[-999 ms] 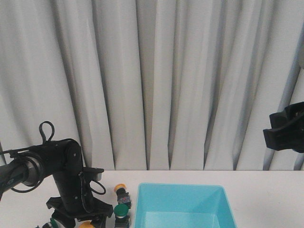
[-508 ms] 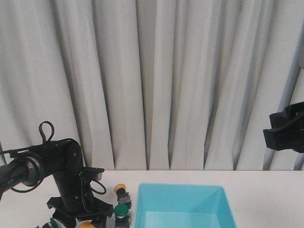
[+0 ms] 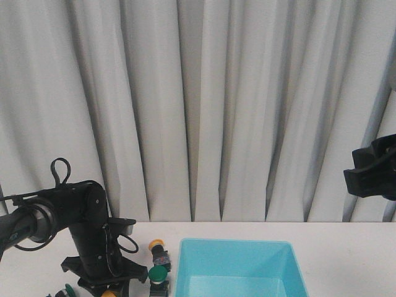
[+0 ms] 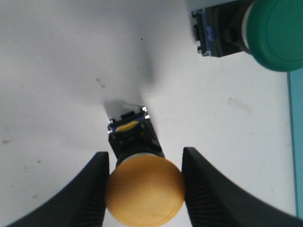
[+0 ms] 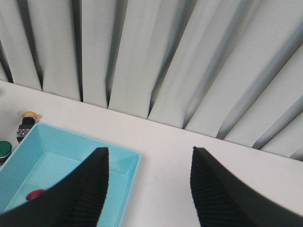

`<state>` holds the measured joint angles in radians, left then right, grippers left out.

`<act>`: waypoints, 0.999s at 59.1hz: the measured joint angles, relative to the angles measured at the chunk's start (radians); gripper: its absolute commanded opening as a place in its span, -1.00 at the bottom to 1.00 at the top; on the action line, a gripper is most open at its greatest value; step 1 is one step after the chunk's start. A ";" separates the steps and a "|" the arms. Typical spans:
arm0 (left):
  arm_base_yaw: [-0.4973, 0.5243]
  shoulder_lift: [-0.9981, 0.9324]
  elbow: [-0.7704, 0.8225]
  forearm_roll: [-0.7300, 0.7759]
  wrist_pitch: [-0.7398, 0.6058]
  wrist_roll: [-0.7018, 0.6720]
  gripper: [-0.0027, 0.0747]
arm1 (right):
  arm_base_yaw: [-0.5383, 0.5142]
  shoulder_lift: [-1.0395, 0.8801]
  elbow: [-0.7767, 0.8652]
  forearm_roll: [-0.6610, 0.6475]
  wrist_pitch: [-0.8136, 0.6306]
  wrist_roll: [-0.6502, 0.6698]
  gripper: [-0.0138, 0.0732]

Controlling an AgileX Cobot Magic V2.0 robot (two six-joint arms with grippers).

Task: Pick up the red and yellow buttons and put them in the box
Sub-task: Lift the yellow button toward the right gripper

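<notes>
The left gripper stood low over the worktop, left of the box. Compared with the frame one second earlier, the left arm had barely shifted; the yellow cap at its base showed slightly less in the front view. Its fingers bracketed the yellow button, one at each side of the cap and gripping it. A green button lay near, toward the box wall. A second yellow button lay on the worktop beside the far left corner of the box, and the same green button just nearer. A red button lay inside the box. The right gripper hung high at the right, practically unmoved since the earlier frame, its fingers spread wide and empty.
</notes>
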<state>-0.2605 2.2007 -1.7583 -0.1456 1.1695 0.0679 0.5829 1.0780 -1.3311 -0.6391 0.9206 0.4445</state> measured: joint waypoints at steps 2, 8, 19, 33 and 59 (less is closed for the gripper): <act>0.000 0.000 0.000 0.000 0.000 0.000 -0.55 | 0.000 0.000 0.000 0.000 0.003 0.000 0.19; 0.000 0.000 0.000 0.000 0.005 0.000 -0.71 | 0.000 0.000 0.000 0.000 0.009 0.000 0.19; 0.000 0.000 0.000 0.000 0.018 0.010 -0.88 | 0.000 0.000 0.000 0.000 0.019 -0.003 0.19; 0.000 -0.075 0.000 -0.001 0.048 0.074 -0.88 | 0.000 0.000 0.000 0.033 0.019 -0.167 0.19; 0.000 -0.446 0.000 -0.442 0.022 0.242 -0.88 | 0.000 0.110 0.000 0.205 -0.049 -0.590 0.34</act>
<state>-0.2605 1.7544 -1.7583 -0.5872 1.1914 0.3098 0.5829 1.1884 -1.3311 -0.4341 0.8715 -0.1453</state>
